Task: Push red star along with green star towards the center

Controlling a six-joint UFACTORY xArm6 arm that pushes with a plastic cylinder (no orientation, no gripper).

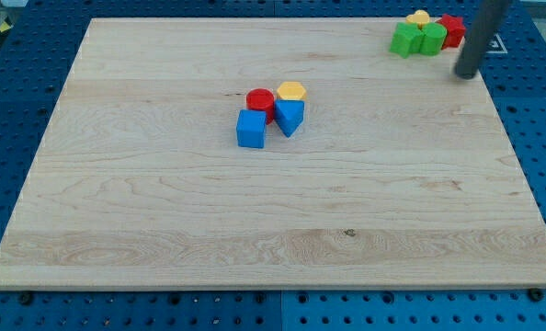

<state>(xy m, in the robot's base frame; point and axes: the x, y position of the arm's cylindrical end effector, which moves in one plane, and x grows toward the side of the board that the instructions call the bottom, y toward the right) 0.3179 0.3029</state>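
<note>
A wide wooden table [163, 221] is lying under us, and we are working its far corner at the view's top right. Our dark rod is slanting down from the view's top edge, with my tip [467, 74] resting just off the cluster of blocks there. This end effector is a plain rod with nothing to spread or pinch, and it is touching no block.

The coming move is turning on one relation: the red star [453, 29] is sitting up and slightly to the view's left of my tip, at the cluster's right end, with a green cylinder [433, 38] pressed against its left side. The centre is lying down and to the view's left of both. We are judging that my tip is on the wrong side for that push and will need to go round the view's right of the red star first.

A green block [405, 40] and a yellow block [419, 17] are crowding the same cluster. Near the middle, a blue cube [251, 129], a blue triangular block [290, 117], a red cylinder [260, 103] and a yellow block [291, 91] are huddling together.
</note>
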